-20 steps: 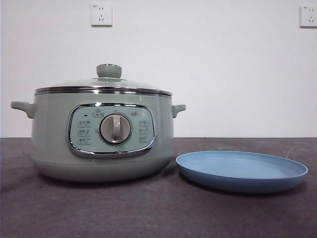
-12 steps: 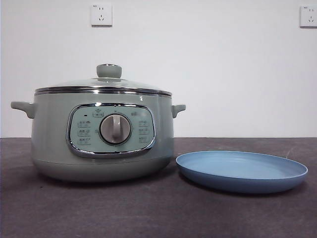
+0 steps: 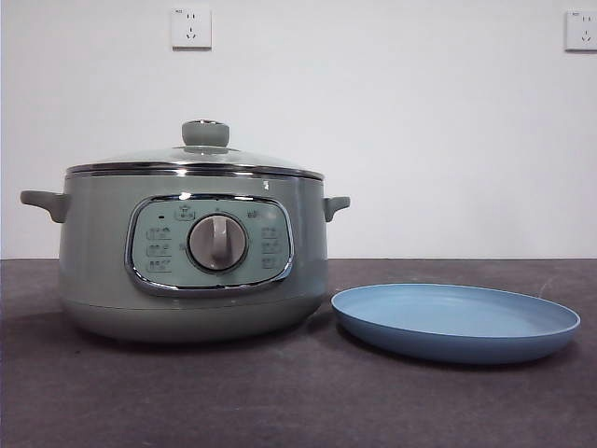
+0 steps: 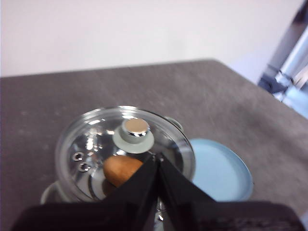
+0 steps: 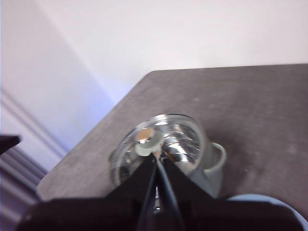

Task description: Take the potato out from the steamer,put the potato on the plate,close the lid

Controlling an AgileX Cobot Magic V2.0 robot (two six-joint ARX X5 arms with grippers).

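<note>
Nothing done yet — lid (image 3: 195,157) sits on the steamer (image 3: 191,261) at left of the front frame, potato (image 4: 121,169) inside under glass, plate (image 3: 455,322) bare lower right. Left gripper (image 4: 157,163) and right gripper (image 5: 157,161) both pressed together, hovering above — everything's ahead of me.

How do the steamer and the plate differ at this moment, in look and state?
The steamer is tall, pale green and covered by its glass lid; the plate is low, light blue and open. The steamer holds the potato, seen through the lid; the plate holds nothing. Both are round and stand side by side on the dark table.
</note>
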